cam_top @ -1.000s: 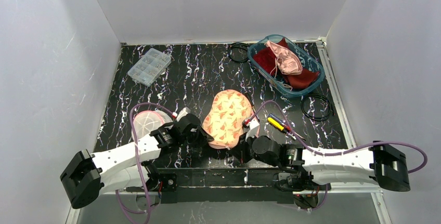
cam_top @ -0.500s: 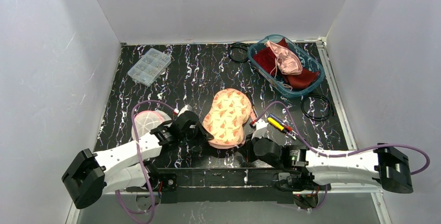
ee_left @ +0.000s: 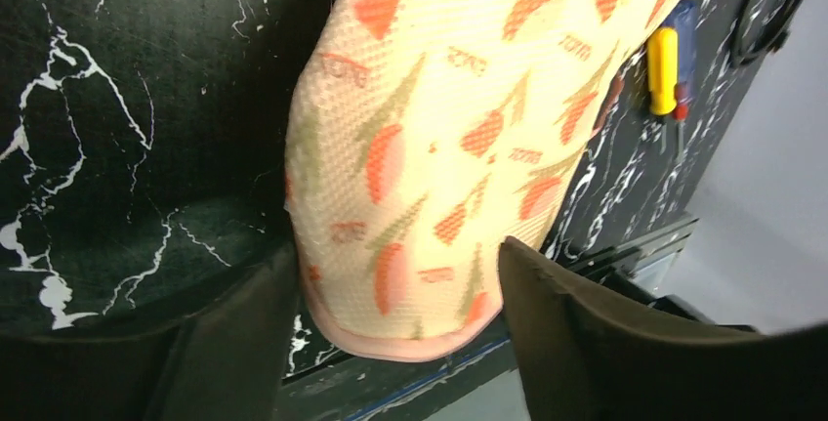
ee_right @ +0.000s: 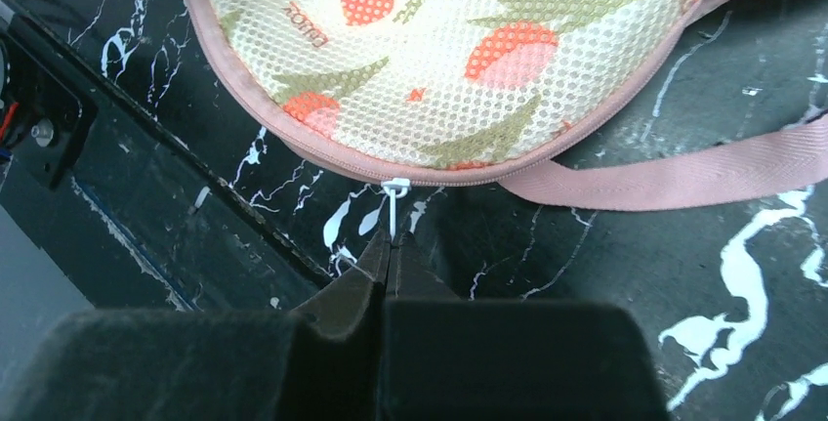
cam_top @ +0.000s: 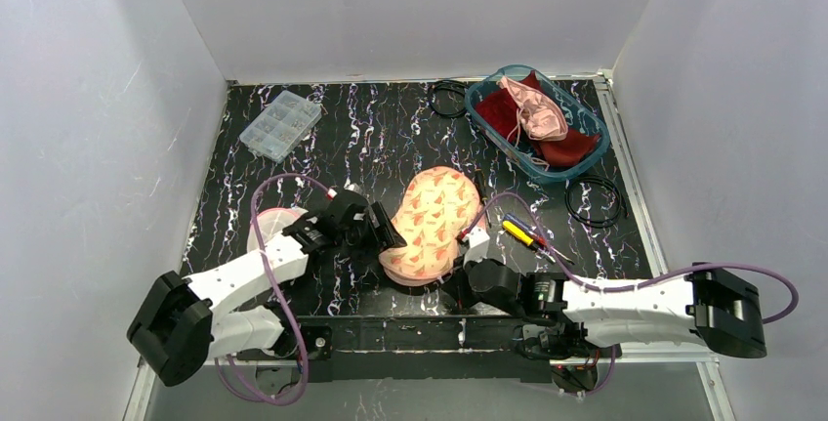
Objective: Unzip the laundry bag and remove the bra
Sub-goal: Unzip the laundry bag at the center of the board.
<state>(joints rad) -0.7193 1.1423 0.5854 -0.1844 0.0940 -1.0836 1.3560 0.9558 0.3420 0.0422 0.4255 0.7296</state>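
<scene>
While the right gripper (ee_right: 391, 250) pinches the white zipper pull (ee_right: 394, 196), the left gripper (ee_left: 395, 274) spreads its jaws astride the laundry bag (cam_top: 430, 226), whose mesh hides its contents.

The tabletop (cam_top: 381, 138) is black, veined with white like marble. A mesh laundry bag (cam_top: 430, 226) printed with orange tulips lies flat on it. The bag's near end sits between the left jaws and its white zip pull (ee_right: 394, 189) is right at the tips of the right jaws, with a pink strap (ee_right: 683, 172) trailing off beside them. Just beyond the right jaws lies a yellow-handled screwdriver (cam_top: 517, 233). Farther out are a black cable loop (cam_top: 596, 201) and a teal bin (cam_top: 583, 162) of clothes. Behind the left jaws rests a round pink-rimmed pouch (cam_top: 271, 226), and well beyond them a clear compartment box (cam_top: 280, 124).
</scene>
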